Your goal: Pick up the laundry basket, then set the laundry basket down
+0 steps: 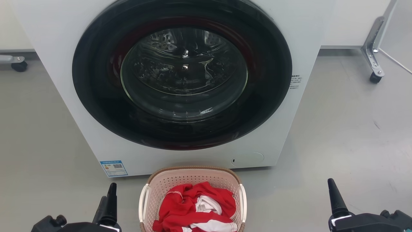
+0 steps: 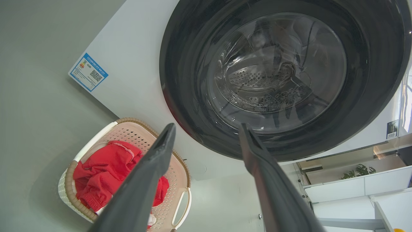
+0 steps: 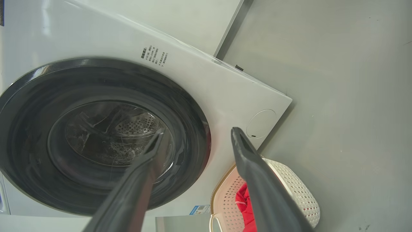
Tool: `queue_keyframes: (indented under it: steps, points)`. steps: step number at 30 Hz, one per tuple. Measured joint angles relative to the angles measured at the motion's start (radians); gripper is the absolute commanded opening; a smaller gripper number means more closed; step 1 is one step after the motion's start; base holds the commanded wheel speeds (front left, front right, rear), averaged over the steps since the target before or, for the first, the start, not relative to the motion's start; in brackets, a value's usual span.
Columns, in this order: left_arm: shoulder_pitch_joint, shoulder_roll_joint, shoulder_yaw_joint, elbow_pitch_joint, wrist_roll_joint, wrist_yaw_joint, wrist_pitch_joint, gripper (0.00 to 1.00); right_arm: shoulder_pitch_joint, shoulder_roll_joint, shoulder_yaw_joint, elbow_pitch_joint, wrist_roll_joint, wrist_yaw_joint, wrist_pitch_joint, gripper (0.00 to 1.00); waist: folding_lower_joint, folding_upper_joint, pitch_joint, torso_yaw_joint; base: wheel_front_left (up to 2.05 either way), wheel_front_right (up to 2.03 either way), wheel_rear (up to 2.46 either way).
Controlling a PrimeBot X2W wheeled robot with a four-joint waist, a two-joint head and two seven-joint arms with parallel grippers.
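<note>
The laundry basket (image 1: pixel 190 180), pale pink and perforated with a brown woven rim and white side handles, stands on the grey floor just in front of the washer, at the bottom centre of the head view. Red and white clothes (image 1: pixel 193 206) lie heaped inside it. My left gripper (image 1: pixel 108 190) hangs to the left of the basket, apart from its handle, and my right gripper (image 1: pixel 330 181) is farther off to the right. In the left wrist view my left gripper (image 2: pixel 207 127) is open and holds nothing, with the basket (image 2: pixel 135 132) beside it. My right gripper (image 3: pixel 197 130) is also open and holds nothing, well clear of the basket (image 3: pixel 299 190).
A white front-loading washer (image 1: pixel 58 48) with its round dark glass door (image 1: pixel 183 71) shut stands right behind the basket. A metal leg on a caster (image 1: pixel 373 48) stands at the back right, and another caster (image 1: pixel 17 64) at the back left. Grey floor (image 1: pixel 338 135) lies on both sides.
</note>
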Motion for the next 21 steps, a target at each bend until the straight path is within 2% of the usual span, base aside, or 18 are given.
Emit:
queue_keyframes:
  steps: [21]
  points:
    - [0.006, 0.040, -0.095, -0.032, 0.418, 0.059, -0.081, 1.00, -0.017, -0.028, 0.124, -0.009, -0.353, -0.052, -0.077, 1.00, 0.0000, 0.0000, -0.002, 0.001, 0.00, 0.00, 0.00]
